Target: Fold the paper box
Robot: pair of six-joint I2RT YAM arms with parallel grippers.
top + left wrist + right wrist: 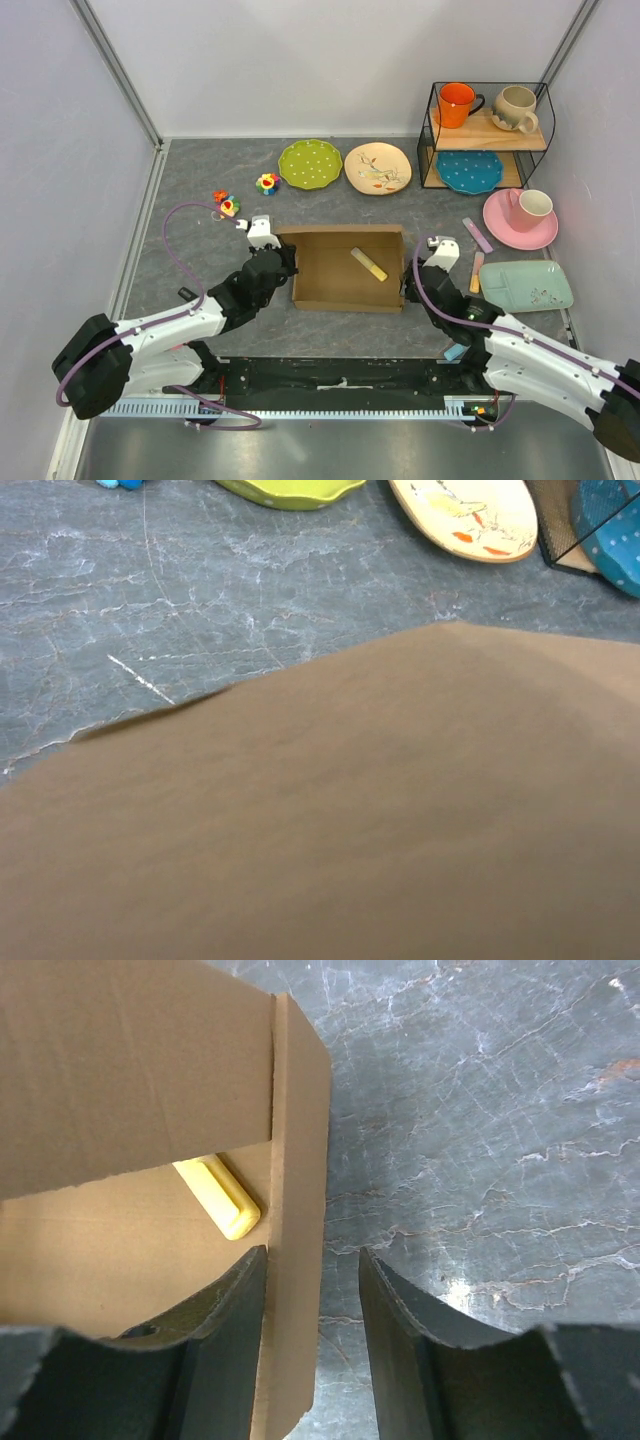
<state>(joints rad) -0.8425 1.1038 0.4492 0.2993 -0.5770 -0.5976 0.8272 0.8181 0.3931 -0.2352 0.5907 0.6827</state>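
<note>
The paper box [345,268] is brown cardboard, lying open-topped mid-table with its walls raised. A yellow block [368,264] lies inside it and also shows in the right wrist view [220,1197]. My left gripper [287,262] is at the box's left wall. In the left wrist view the cardboard [380,810] fills the lower frame and hides the fingers. My right gripper [312,1260] is open and straddles the box's right wall [300,1210]. Its left finger [225,1340] is inside the box, against the wall. Its right finger [400,1340] is outside, clear of the wall. In the top view it [408,290] sits at the box's near right corner.
A green plate [310,163] and a cream plate [377,167] lie behind the box. A wire rack [487,135] at the back right holds two mugs and a blue plate. A pink plate with a mug [520,218], a pale green tray [525,285] and small sticks [477,235] lie right. Small toys [226,203] lie left.
</note>
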